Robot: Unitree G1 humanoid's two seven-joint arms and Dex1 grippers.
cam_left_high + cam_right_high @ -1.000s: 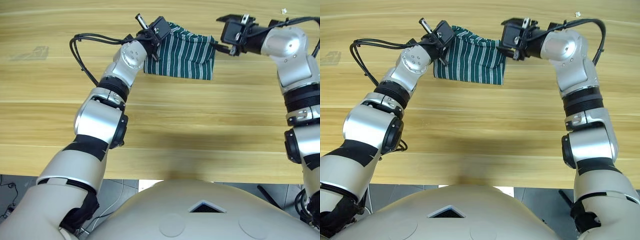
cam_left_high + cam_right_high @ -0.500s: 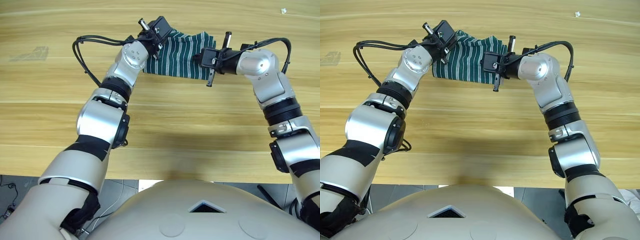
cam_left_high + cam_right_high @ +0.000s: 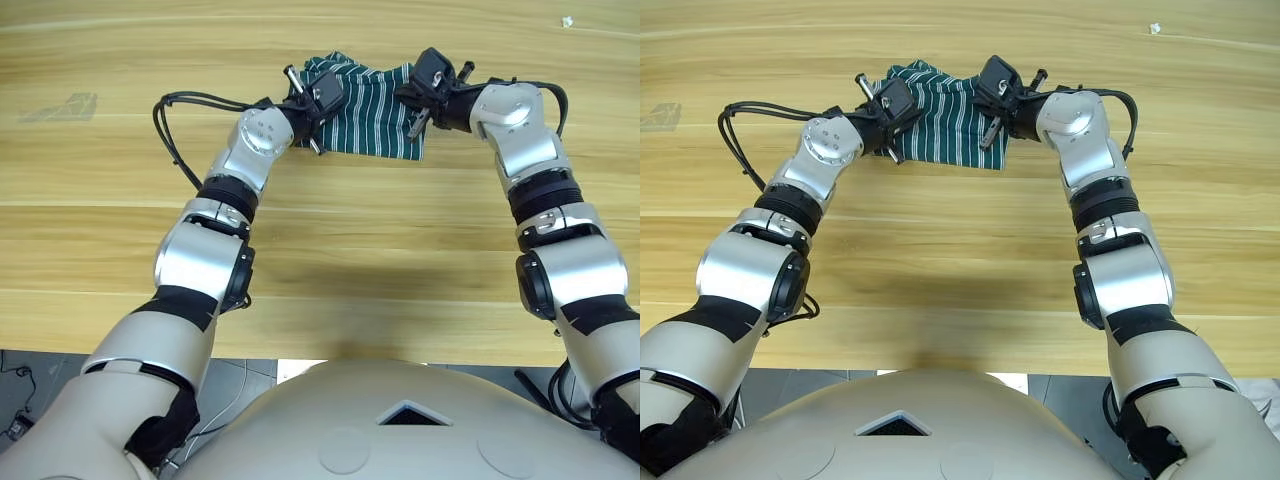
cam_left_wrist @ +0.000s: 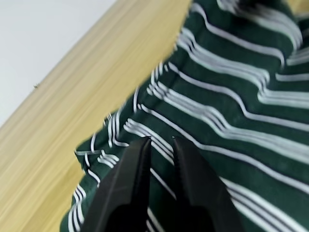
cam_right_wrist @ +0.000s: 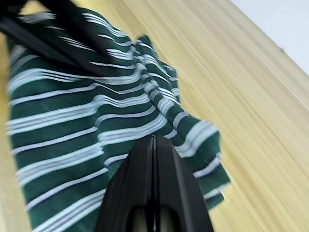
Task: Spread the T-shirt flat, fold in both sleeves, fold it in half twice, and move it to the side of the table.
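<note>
The T-shirt, dark green with white stripes, lies folded into a small bundle at the far middle of the wooden table. My left gripper rests at the bundle's left edge. In the left wrist view its black fingers stand a narrow gap apart over the striped cloth. My right gripper sits on the bundle's right edge. Its fingers are pressed together, tips against the cloth, with nothing visibly pinched between them.
Bare wood stretches in front of the shirt and to both sides. A small white scrap lies far right at the back. A faint grey mark shows on the table at the left.
My right arm has swung in from right of the shirt onto its right edge. The left gripper has shifted slightly along the left edge. The bundle looks narrower and more bunched.
</note>
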